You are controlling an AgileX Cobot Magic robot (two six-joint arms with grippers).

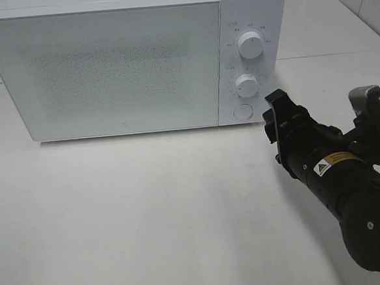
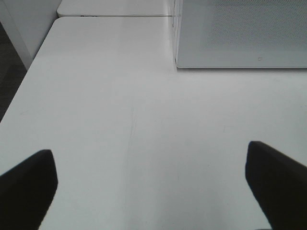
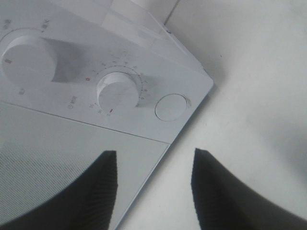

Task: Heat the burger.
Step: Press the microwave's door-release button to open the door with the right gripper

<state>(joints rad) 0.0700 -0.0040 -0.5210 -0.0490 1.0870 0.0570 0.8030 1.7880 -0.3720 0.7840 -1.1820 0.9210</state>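
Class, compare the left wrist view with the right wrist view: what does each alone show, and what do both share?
Left wrist only: the left gripper, open, and the table's side edge. Right wrist only: the right gripper, the upper dial, the lower dial and a round button. Both: the microwave's door and the table's white top.

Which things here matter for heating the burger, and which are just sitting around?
For the job: microwave, door shut; round button; upper knob; lower knob; right gripper, close to the button. No burger in view.
Just there: white table; left gripper, open above it.
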